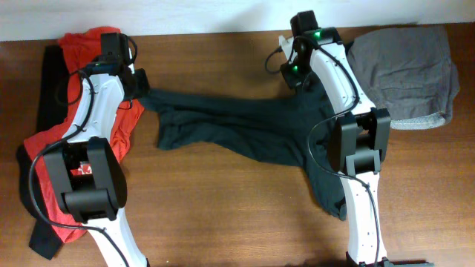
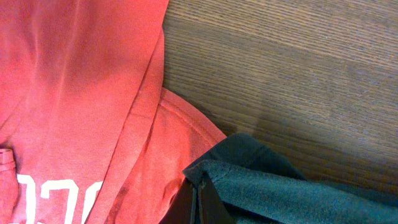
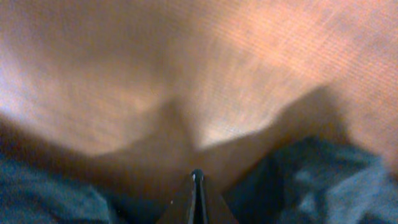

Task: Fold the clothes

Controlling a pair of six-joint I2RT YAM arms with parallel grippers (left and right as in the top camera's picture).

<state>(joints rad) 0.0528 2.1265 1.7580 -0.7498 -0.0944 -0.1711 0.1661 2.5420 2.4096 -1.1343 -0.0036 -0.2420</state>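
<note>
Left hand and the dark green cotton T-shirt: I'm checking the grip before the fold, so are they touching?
Touching. The left wrist view shows the left hand shut, fingers pinching an edge of the dark green cotton T-shirt beside the red T-shirt.

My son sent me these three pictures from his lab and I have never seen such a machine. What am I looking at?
These are two robot arms at a wooden table, meant to fold clothes. The wide picture comes from a camera above the table; the other two come from small cameras on each arm's wrist, looking past its own fingers. A dark green T-shirt lies stretched across the middle, a red T-shirt on the left, a grey garment on the right. The left gripper is shut on a corner of the green shirt. The right gripper is shut too, but its blurred picture does not show whether it caught any cloth.
</note>
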